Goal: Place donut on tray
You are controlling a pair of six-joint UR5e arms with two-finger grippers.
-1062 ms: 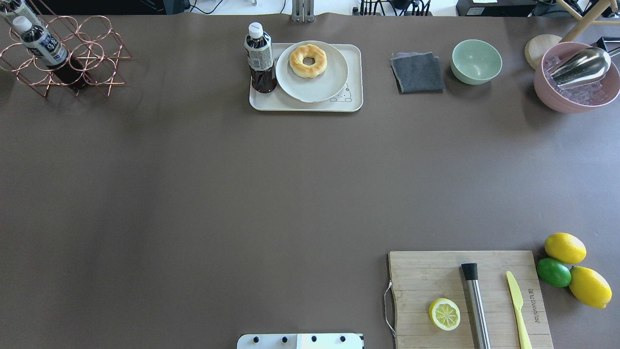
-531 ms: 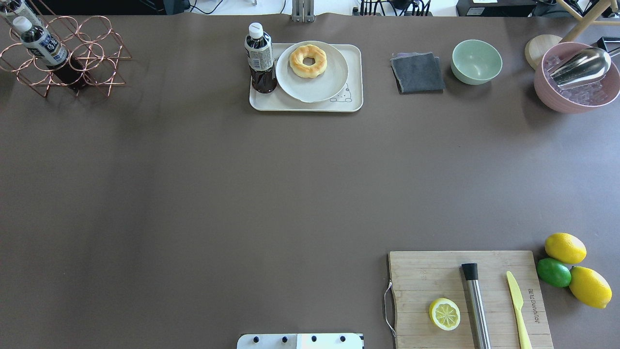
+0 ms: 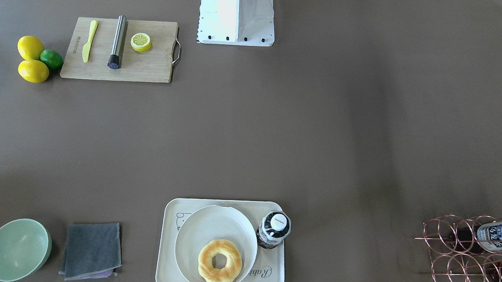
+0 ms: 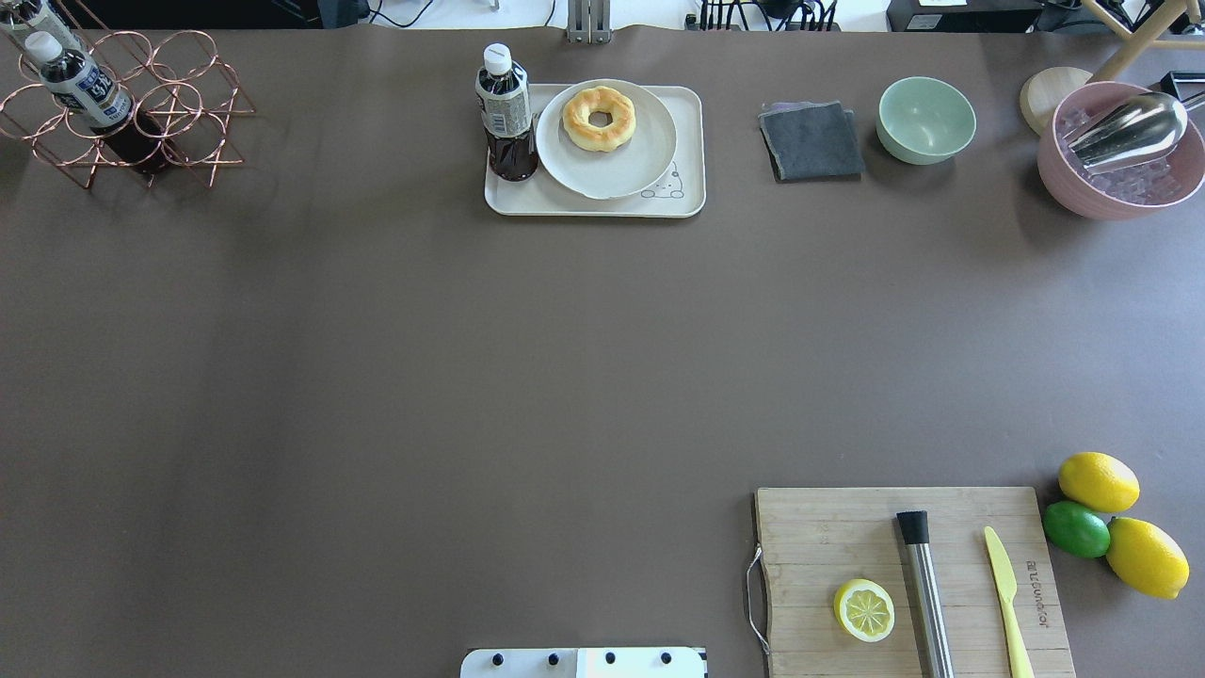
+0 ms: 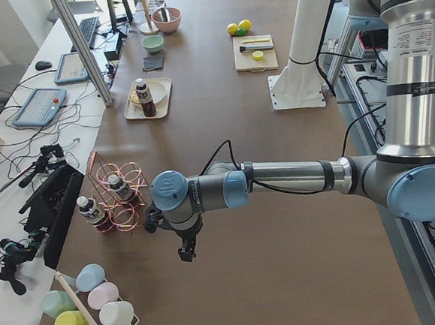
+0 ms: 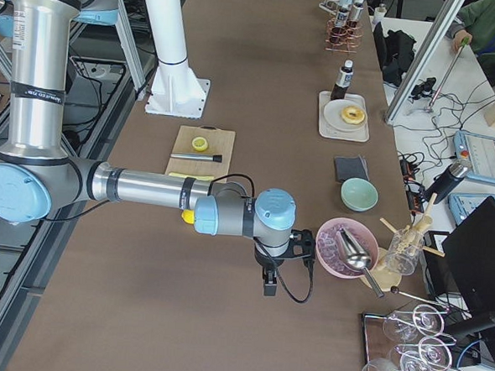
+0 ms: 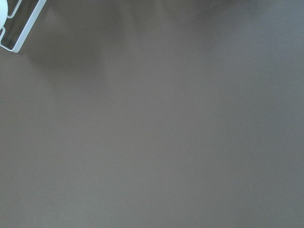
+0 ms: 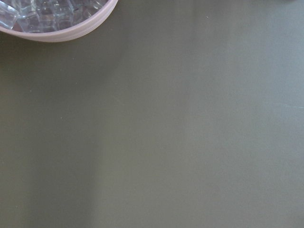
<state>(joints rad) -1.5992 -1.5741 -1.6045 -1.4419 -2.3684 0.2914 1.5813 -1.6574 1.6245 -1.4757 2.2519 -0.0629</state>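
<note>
The donut (image 4: 599,118) is a golden ring. It lies on a white plate that stands on the cream tray (image 4: 565,203) at the far middle of the table. In the front-facing view the donut (image 3: 220,261) lies on the plate on the tray (image 3: 272,281). My left gripper (image 5: 185,251) hangs over bare table far off near the wire rack. My right gripper (image 6: 268,285) hangs beside the pink ice bowl. Both show only in side views; I cannot tell whether they are open or shut.
A dark drink bottle (image 4: 506,113) stands on the tray's left end. A grey cloth (image 4: 811,141), a green bowl (image 4: 926,120) and a pink ice bowl with scoop (image 4: 1120,151) lie to the right. A copper rack (image 4: 122,108) is far left, a cutting board (image 4: 913,579) near right.
</note>
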